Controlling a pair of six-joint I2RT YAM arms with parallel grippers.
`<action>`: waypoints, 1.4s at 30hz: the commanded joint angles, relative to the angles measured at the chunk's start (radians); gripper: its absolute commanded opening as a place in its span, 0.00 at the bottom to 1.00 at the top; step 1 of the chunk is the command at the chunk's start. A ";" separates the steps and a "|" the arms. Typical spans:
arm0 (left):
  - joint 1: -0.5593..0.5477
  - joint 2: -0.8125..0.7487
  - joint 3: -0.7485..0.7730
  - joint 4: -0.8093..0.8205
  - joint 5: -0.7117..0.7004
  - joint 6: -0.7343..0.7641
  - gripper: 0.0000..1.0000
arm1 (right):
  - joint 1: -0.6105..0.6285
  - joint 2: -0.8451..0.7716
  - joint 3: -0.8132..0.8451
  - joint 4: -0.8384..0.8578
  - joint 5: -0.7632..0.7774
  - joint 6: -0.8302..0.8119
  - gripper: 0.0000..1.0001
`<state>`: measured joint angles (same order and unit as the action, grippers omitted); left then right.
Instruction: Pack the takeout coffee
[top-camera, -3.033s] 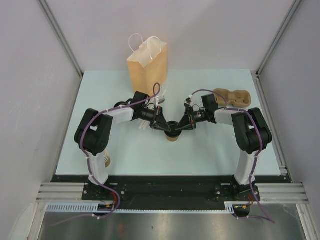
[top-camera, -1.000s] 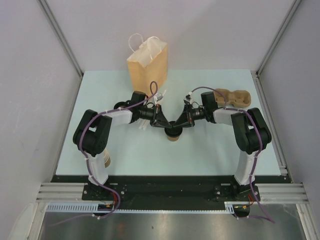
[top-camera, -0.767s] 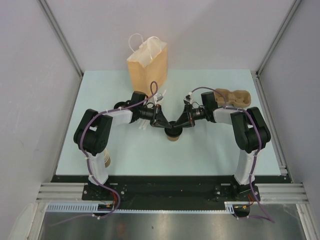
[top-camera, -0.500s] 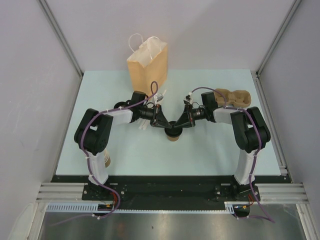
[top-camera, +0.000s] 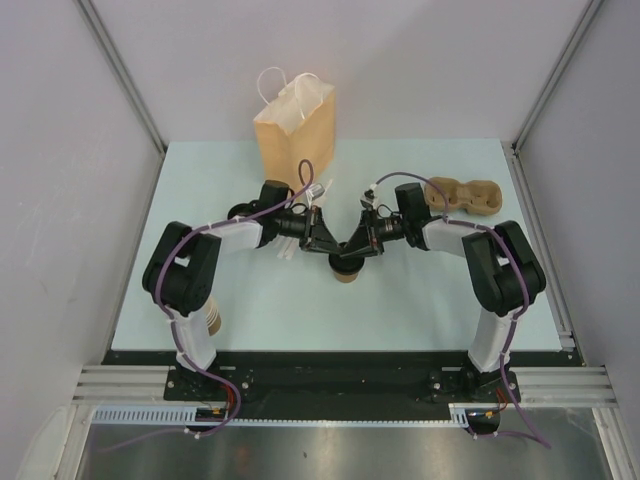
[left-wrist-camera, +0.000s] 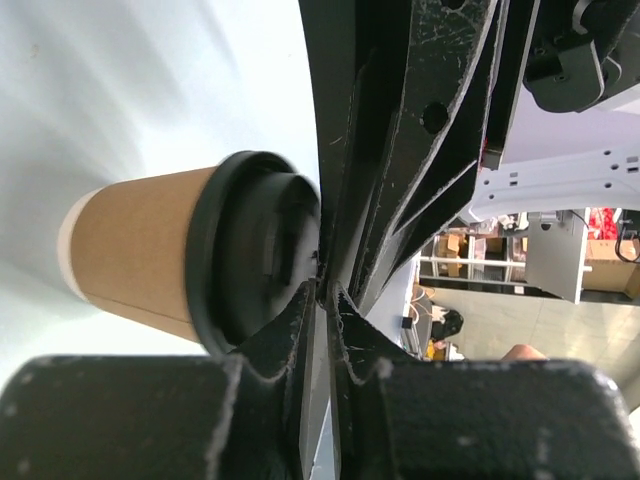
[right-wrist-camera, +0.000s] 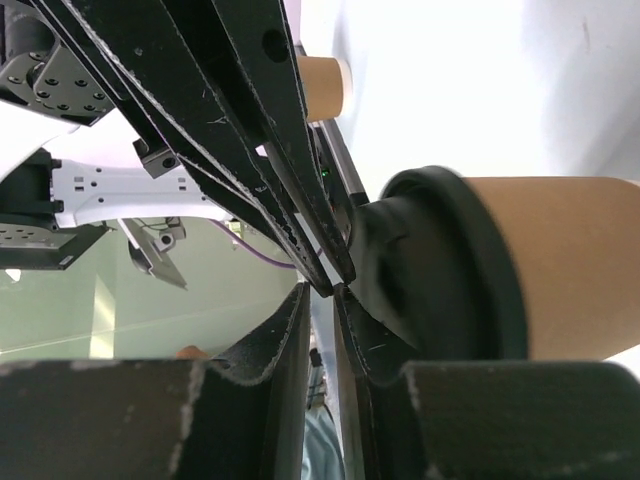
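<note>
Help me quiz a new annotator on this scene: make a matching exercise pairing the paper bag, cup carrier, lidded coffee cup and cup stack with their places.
1 paper bag
2 cup carrier
3 lidded coffee cup
4 cup stack

A near left of the table
B far right
C centre
D far edge, left of the middle, standing upright

Pairs: 1-D, 2-B, 3-C, 4-A

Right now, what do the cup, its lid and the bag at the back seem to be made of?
The cup looks like kraft paper: matte tan wall, pale base edge. Its lid is probably plastic: black, smooth, slight sheen, moulded rim. The bag looks like paper: matte tan, creased top; its pale handles are unclear.
</note>
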<state>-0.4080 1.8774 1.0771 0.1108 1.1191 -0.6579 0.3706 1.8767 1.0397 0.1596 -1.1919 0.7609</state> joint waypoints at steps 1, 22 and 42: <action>-0.008 -0.096 0.004 0.066 -0.013 -0.020 0.14 | 0.002 -0.103 -0.003 -0.031 0.017 -0.004 0.20; -0.037 0.046 0.015 -0.158 -0.151 0.109 0.10 | -0.053 0.088 -0.003 -0.331 0.120 -0.242 0.18; -0.028 0.000 0.030 -0.040 -0.038 0.058 0.13 | -0.018 0.118 0.071 -0.424 0.189 -0.356 0.15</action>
<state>-0.4381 1.9217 1.1297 -0.0032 1.1267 -0.6212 0.3332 1.9514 1.1328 -0.1802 -1.2819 0.4973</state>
